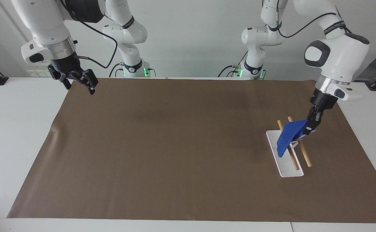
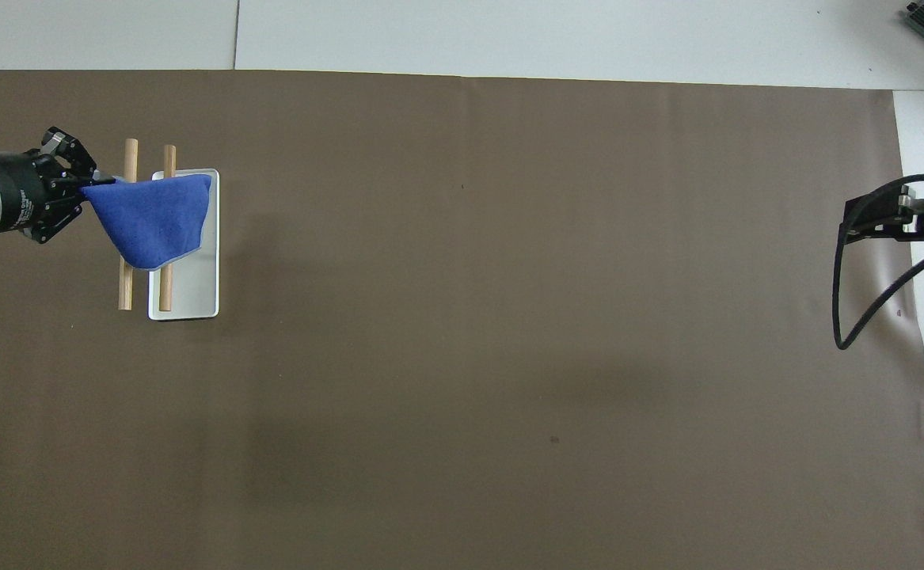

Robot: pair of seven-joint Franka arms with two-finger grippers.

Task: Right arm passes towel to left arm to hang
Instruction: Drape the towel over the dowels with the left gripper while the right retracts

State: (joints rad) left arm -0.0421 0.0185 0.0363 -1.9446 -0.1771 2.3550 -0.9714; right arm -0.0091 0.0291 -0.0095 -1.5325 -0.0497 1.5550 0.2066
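Royal-blue terry towel [image 1: 289,135] hangs pinched by one corner in my left gripper [image 1: 311,126], draped across two wooden rails [image 1: 299,151] of the white-based rack [image 1: 287,169] so it settles, while my right gripper [image 1: 75,79] waits spread over the table's edge.

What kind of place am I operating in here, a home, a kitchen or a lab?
Most likely a robotics lab bench, not a home: a white table under a plain brown mat, bare pale walls, and only a small towel rack with the blue towel held by the left gripper.
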